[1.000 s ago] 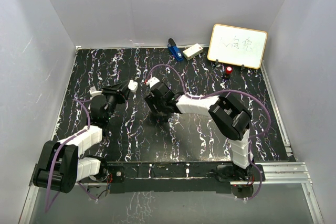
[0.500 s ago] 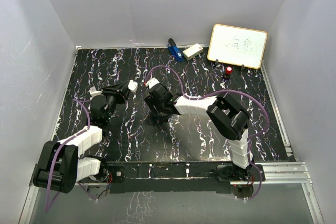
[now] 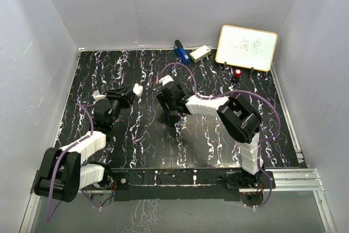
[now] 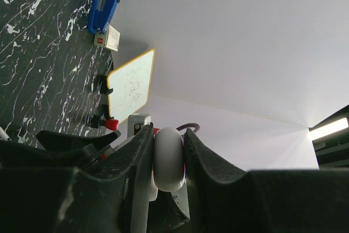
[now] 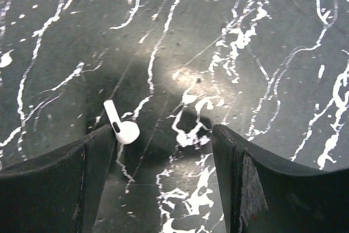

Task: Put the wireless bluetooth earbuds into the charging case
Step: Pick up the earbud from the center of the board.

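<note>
My left gripper (image 3: 135,90) hangs above the left middle of the table, shut on the round white charging case (image 4: 168,159), which sits edge-on between the black fingers (image 4: 136,162); the case (image 3: 138,89) also shows white at the tip in the top view. My right gripper (image 5: 163,140) points down at the marbled table (image 5: 229,36) with its jaws open and nothing between them. A white earbud (image 5: 121,128) lies on the table, its stem up-left, right against the inner tip of the left finger (image 5: 101,151). In the top view the right gripper (image 3: 170,114) stands mid-table and hides the earbud.
At the back right a small whiteboard (image 3: 246,47) leans on its stand, with a red-topped black knob (image 3: 238,73) in front of it. A blue object (image 3: 180,51) and a cream box (image 3: 200,53) lie by the back wall. White walls close in three sides.
My right gripper has shifted a little toward the back right over the table. The left arm with the case has stayed put.
</note>
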